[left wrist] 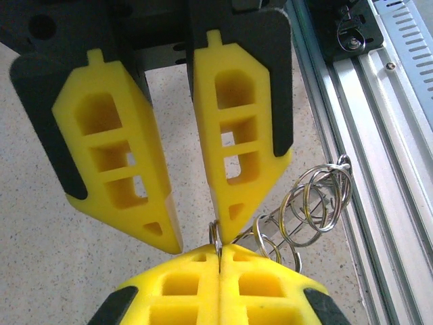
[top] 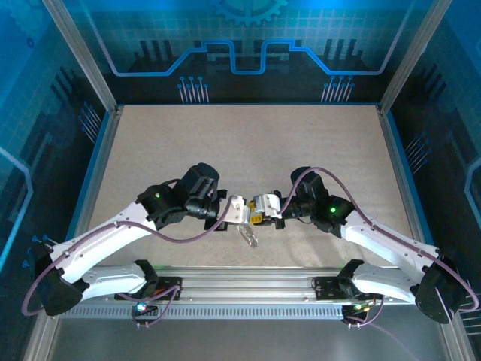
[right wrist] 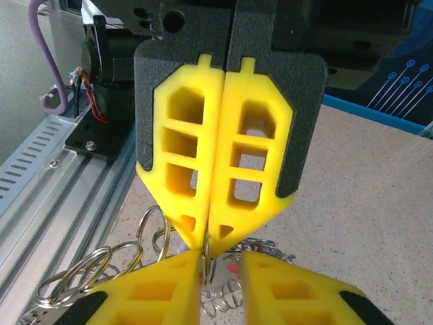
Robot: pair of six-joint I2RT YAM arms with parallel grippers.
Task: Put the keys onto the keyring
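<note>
Keyring (left wrist: 213,235) wire shows as a thin grey metal loop, seen edge-on. I find it at the near middle of the table (top: 248,143), just beyond the aluminium rail (top: 248,280), where my 2 grippers meet tip to tip. My left gripper (left wrist: 220,263) has its fingers pressed together, with the keyring pinched between their tips. My right gripper (right wrist: 223,274) stands slightly spread. Its 2 tips straddle the same loop with a gap between them, and I cannot tell whether either one touches the wire.

Trailing from the pinched loop is a bunch of shiny silver split rings (left wrist: 318,193), round and overlapping, gathered around a springy wire coil (left wrist: 270,237). I count at least 3 rings in the left wrist view, but they overlap too much for an exact figure. Beside the coil in the right wrist view sits 1 small red fleck (right wrist: 233,269), too small for me to name.

All 4 fingers (left wrist: 78,162) are yellow moulded plastic on black backing. Each tapers to a wedge tip and has 3 boxy hollows and 1 small triangular one. The table is matt, beige and speckled, and the rail is bare slotted metal.
</note>
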